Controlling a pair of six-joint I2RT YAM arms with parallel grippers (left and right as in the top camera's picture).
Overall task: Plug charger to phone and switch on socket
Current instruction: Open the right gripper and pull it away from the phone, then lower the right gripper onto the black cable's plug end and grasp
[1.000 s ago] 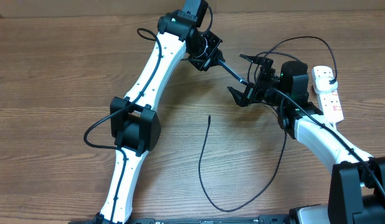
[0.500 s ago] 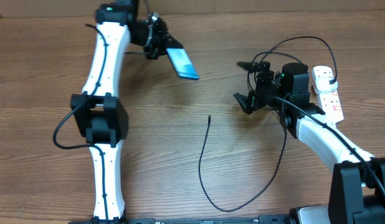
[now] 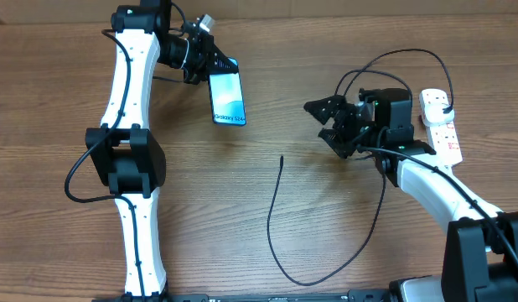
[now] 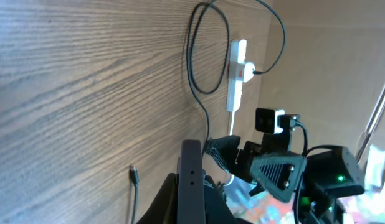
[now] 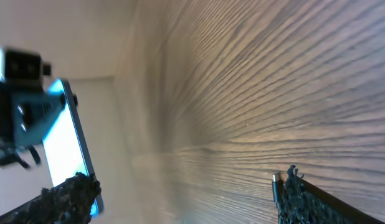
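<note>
Two arms: both are over the wooden table (image 3: 66, 226), the left at the far left and the right at the right edge.
Left arm, change: a second ago it reached to the middle, close to the right gripper; now it has swung back to the far-left part of the table.
Left gripper (image 3: 214, 69): pinched tight on the far end of the phone (image 3: 227, 98).
Phone, change: half a second ago it slanted away at an angle; now its lit blue screen faces the overhead camera, dark text at the near end. It appears to be held off the wood, with a shadow beneath it.
Phone, wrist views: edge-on in the left wrist view (image 4: 191, 180), glowing at the left in the right wrist view (image 5: 65, 143).
Right gripper (image 3: 324, 122): fingers spread wide with nothing between them, and turned since a second ago to point toward the phone, well apart from it.
Charger (image 3: 276, 226): unmoved, looping across the table, connector tip lying free between the two arms.
Socket (image 3: 443, 130): at the right edge, behind the right arm, with a white plug seated in its far end.
</note>
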